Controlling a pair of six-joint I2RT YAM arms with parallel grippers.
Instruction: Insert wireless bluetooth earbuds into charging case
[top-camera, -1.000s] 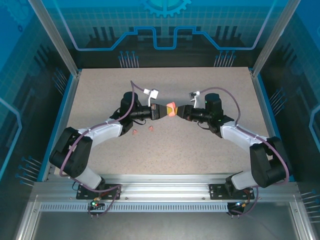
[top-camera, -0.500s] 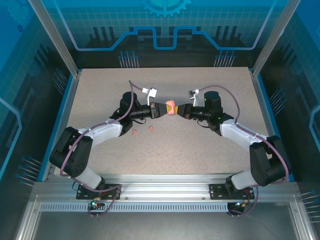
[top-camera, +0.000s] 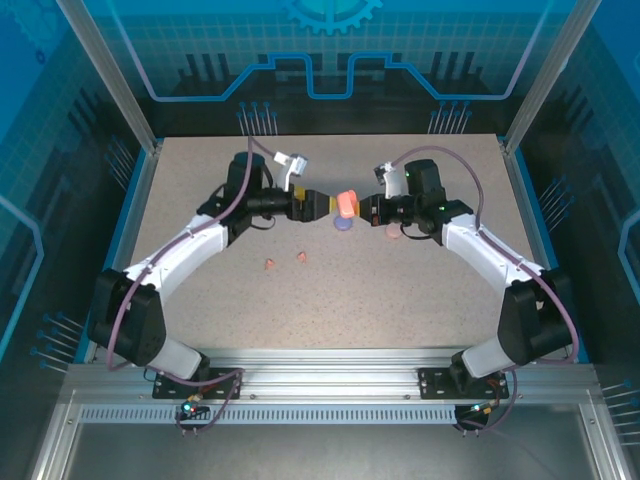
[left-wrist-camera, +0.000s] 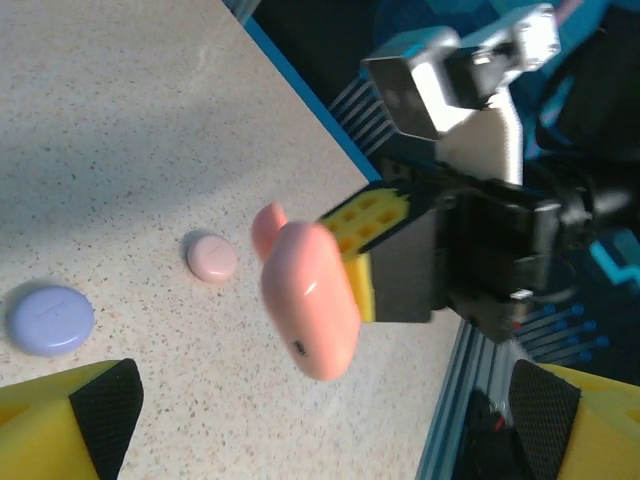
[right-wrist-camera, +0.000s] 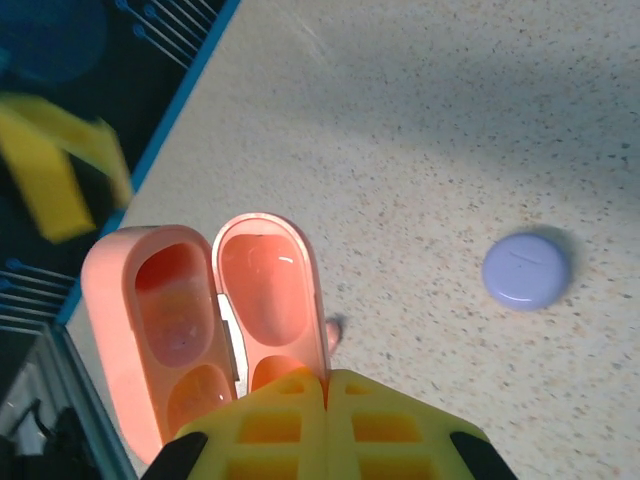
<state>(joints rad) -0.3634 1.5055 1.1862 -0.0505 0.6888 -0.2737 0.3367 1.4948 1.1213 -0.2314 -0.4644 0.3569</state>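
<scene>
1. Table (top-camera: 400, 300): speckled top, arm bases at near edge.
2. Coral earbuds, qty 2: one (top-camera: 268, 263) and another (top-camera: 301, 258) lie loose on the table, left of ctr, near each other but apart. Both sit nearer the near edge than the grippers and nothing touches them.
3. Purple case (right-wrist-camera: 527, 271): closed, flat on the table approx. mid-width, just below the gap between the two grippers.
4. Pale pink case (left-wrist-camera: 211, 257): closed, flat on the table, right of the purple case, beside the R arm's wrist. The two cases are apart.
5. Coral charging case (right-wrist-camera: 200, 320): held off the table between the grippers, above the purple case. Lid is hinged open, both halves side by side; the wells look empty in the R wrist view.
6. R gripper (top-camera: 358, 208): fingers pinched on the edge of the coral charging case, pointing left toward the L gripper.
7. L gripper (top-camera: 322, 205): fingers spread wide, nothing between them, pointing right. It sits just beside the coral charging case, not touching it.
8. Other earbuds: cannot tell from these views.
</scene>
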